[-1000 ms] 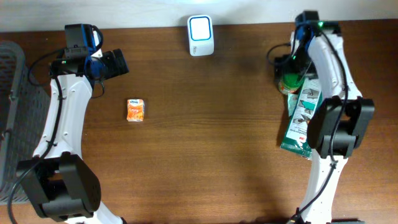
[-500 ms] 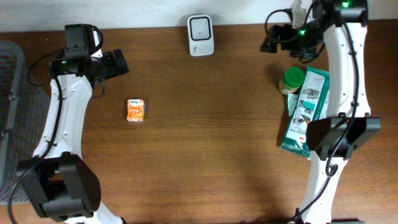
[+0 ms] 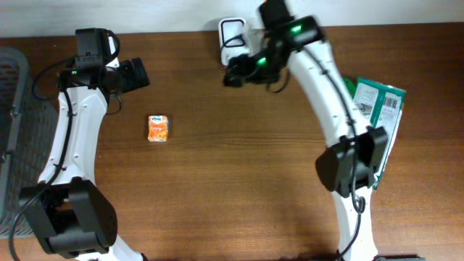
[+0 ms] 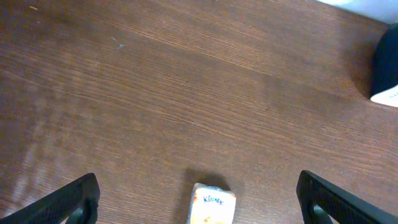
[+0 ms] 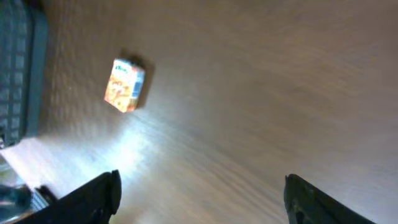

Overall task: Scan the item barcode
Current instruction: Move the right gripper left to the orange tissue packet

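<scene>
A small orange tissue pack (image 3: 158, 128) lies flat on the brown table, left of centre. It also shows in the left wrist view, tissue pack (image 4: 213, 204), and in the right wrist view, tissue pack (image 5: 124, 84). The white barcode scanner (image 3: 232, 36) stands at the far edge, partly hidden behind my right arm. My left gripper (image 3: 136, 73) hangs open above and behind the pack, its fingers (image 4: 74, 199) wide apart and empty. Just in front of the scanner, my right gripper (image 3: 233, 75) is open and holds nothing.
A dark mesh basket (image 3: 11, 109) stands at the left edge, also visible as the basket (image 5: 18, 62). A green printed package (image 3: 383, 109) lies at the right, beside the right arm's lower links. Bare wood lies between the pack and the right gripper.
My right arm swung from the far right corner leftward to the scanner. The green package has not moved, and the green-lidded jar still partly shows. The left arm and tissue pack stayed put.
</scene>
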Motion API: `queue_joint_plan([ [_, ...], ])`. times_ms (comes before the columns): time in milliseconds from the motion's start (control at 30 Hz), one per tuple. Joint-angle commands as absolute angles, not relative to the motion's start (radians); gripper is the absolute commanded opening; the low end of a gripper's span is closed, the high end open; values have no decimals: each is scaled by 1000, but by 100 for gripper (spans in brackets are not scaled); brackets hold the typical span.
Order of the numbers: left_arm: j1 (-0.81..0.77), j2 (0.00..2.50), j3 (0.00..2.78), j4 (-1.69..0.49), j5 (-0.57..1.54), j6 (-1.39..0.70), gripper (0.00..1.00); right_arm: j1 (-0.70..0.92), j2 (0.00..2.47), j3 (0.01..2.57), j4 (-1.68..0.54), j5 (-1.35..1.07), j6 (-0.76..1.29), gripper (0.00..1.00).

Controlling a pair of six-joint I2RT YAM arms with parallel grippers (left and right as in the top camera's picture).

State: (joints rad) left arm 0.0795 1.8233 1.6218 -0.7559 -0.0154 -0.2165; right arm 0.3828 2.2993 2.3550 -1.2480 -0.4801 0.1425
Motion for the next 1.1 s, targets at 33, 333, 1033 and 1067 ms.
queue_joint_plan([
  [33,151,1816,1699,-760,-23,-207,99,506,2297,2220,-1051,-453,308,68],
  [333,204,1816,1722,-764,-23,-208,99,717,2337,2098,-712,-170,428,67],
  [1033,204,1817,1721,-777,-23,-208,99,810,2539,2098,-594,-192,441,49],
  [1067,204,1817,1721,-777,-23,-208,99,810,2543,2098,-583,-213,421,49],
])
